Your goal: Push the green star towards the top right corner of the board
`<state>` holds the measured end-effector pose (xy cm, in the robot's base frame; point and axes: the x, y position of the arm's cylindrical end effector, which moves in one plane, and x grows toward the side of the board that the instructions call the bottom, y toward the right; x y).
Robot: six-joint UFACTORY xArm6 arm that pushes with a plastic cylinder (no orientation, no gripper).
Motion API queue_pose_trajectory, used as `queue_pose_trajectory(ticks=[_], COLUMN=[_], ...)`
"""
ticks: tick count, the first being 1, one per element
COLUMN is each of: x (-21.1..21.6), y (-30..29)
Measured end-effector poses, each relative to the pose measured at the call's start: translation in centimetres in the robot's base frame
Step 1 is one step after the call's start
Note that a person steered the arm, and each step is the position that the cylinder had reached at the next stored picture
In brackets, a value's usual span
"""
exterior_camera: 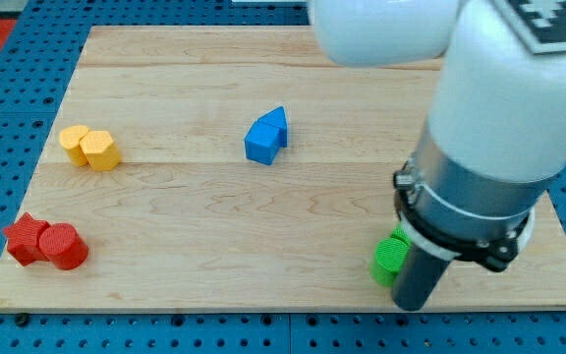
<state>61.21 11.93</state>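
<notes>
Green block [391, 258] sits near the view's bottom-right part of the wooden board [293, 226], close to the board's lower edge. Only its left portion shows; the rest is covered by the arm's dark cylindrical end, so its star shape cannot be made out, and it may be more than one green piece. Relative to this green block, my tip [413, 303] is just to the view's right and slightly lower, apparently touching or just beside it, though the contact itself is hidden. The rod has nothing to open or close and holds nothing; it merely stands next to the green block.

Well to the upper left of the green block lie two blue blocks, a cube and a triangle, touching. Far to the left and higher than the green one are two yellow blocks [90, 147] touching each other. Far to the left at about the green block's height are two red blocks [46, 242], also touching. The white arm body [509, 88] fills the view above and right of the green block, hiding that part of the board.
</notes>
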Motion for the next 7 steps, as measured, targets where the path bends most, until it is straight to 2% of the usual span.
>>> queue_pose_trajectory(ticks=[4, 6, 7], x=[-11.5, -11.7, -15.4], y=[0.4, 0.9, 0.9])
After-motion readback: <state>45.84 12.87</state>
